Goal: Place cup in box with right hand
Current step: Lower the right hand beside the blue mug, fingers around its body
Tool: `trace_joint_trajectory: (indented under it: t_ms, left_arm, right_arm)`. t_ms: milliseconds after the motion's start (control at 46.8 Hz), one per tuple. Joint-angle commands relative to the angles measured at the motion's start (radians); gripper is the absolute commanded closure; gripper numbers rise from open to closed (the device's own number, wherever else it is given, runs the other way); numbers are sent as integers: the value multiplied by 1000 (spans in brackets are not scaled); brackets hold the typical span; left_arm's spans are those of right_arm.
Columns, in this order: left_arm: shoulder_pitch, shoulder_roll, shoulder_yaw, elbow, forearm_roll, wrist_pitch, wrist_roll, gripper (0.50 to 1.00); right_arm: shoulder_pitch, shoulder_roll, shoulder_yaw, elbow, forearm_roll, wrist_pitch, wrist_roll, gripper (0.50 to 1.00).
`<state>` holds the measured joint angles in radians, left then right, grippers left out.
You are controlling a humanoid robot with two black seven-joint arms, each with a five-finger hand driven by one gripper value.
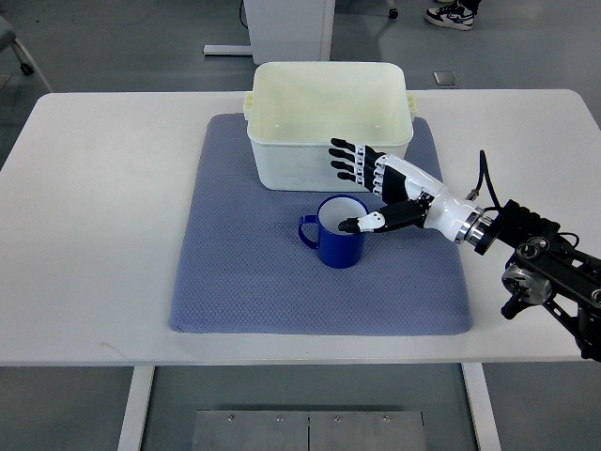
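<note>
A blue cup [335, 235] with a white inside stands upright on the blue-grey mat [244, 272], its handle pointing left. Just behind it sits the cream plastic box [329, 89], which holds nothing I can see. My right hand [355, 193] reaches in from the right, right beside the cup. Its fingers [346, 160] are spread toward the box's front wall and its thumb tip lies over the cup's open mouth. The hand is not closed around the cup. The left arm does not show.
The mat lies on a white table [94, 188]. The right arm's black wrist and cabling [535, 254] sit over the table's right side. Beyond the far edge are a white cabinet base [286, 28] and a person's shoe [449, 14] on the floor.
</note>
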<state>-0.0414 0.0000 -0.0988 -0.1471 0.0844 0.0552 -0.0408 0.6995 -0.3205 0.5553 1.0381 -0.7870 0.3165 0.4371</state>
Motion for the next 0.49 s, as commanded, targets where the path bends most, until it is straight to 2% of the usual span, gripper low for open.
trace_joint_trajectory:
  t_ms: [0,470]
  left_arm:
    - [0,0,-1,0,0,0,1,500]
    - [0,0,2,0,0,0,1,500]
  right_arm:
    - [-2,5,-17,-7,0,-11,12,507]
    - [-2,41,-118,-52,0,-91,84,507]
